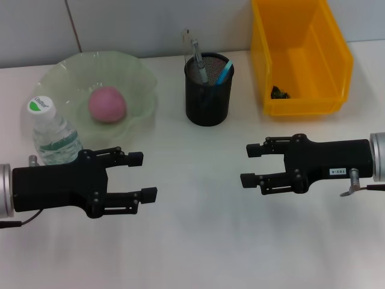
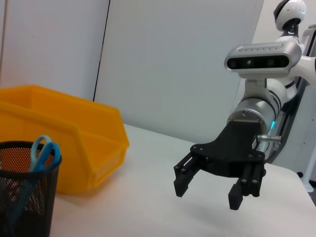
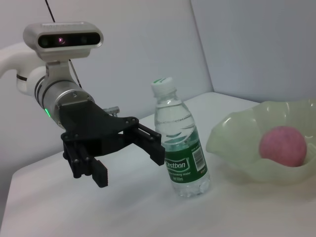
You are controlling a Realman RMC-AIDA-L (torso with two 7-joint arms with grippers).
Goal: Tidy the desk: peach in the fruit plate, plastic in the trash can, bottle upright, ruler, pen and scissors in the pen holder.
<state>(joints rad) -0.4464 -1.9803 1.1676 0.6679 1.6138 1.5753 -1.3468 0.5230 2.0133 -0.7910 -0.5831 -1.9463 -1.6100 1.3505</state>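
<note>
Head view: white bench (image 1: 198,241); peach (image 1: 107,104) lies in the pale green fruit plate (image 1: 135,72) at far left; water bottle (image 1: 53,135) stands upright just in front of the plate's near-left rim, white cap up, green label readable in the right wrist view.

Black mesh pen holder (image 1: 208,90) stands mid-bench between plate and yellow trash can (image 1: 301,54); it holds the translucent ruler (image 1: 187,43), a pen (image 1: 199,59) and the blue-handled scissors (image 1: 224,73), all leaning upright; the scissors' blue loops show above the mesh rim in the left wrist view (image 2: 43,150).

Trash can sits at far right; 1 small dark crumpled item (image 1: 280,92) lies on its floor, too small to identify.

Left gripper (image 1: 144,176) hovers over bare bench just beside the bottle, jaws spread wide, holding nothing; right gripper (image 1: 249,164) hovers over bare bench in front of the trash can, jaws likewise wide apart and empty; the 2 grippers face each other, well apart.
</note>
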